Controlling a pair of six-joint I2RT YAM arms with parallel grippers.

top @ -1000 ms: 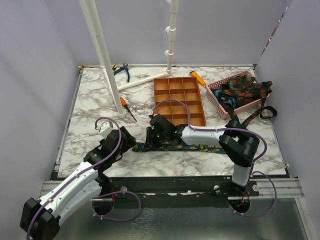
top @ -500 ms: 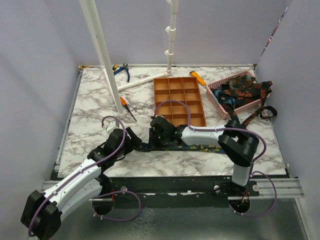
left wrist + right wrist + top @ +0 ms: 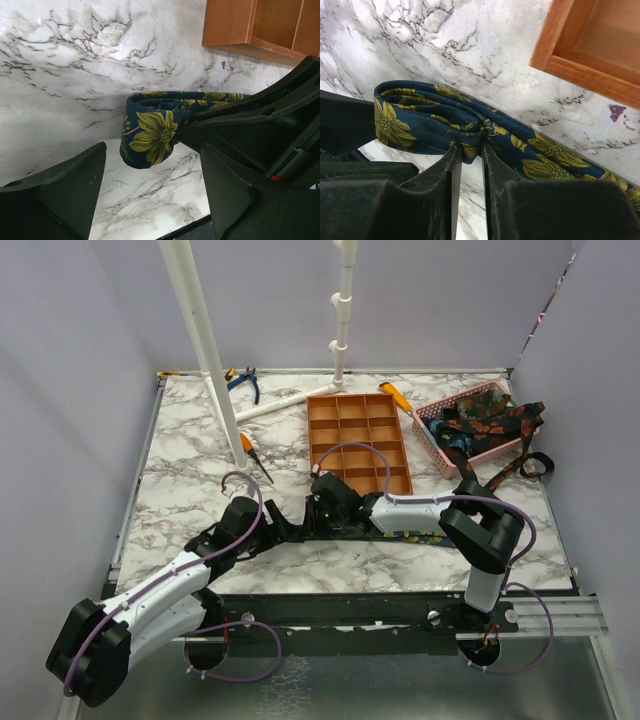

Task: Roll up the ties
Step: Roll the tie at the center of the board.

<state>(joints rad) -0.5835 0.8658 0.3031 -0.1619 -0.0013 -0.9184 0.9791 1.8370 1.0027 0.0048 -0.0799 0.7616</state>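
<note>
**Loop formed at one end of the tie [image 3: 430,112]**

Your right hand [image 3: 468,150] pinches that folded end just near of the orange tray [image 3: 580,65]. The rest trails right along the table [image 3: 180,480]. Your left hand [image 3: 152,160] stands spread around the loop. Next, probably: close on it and turn.

The tie [image 3: 445,117] is matt woven cloth; the table [image 3: 75,65] smooth, marble-patterned.

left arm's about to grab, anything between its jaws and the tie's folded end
nothing visible. the tie's folded end sits in the gap between the open left jaws; the right jaws pinch the tie just behind the fold, off to one side
</note>
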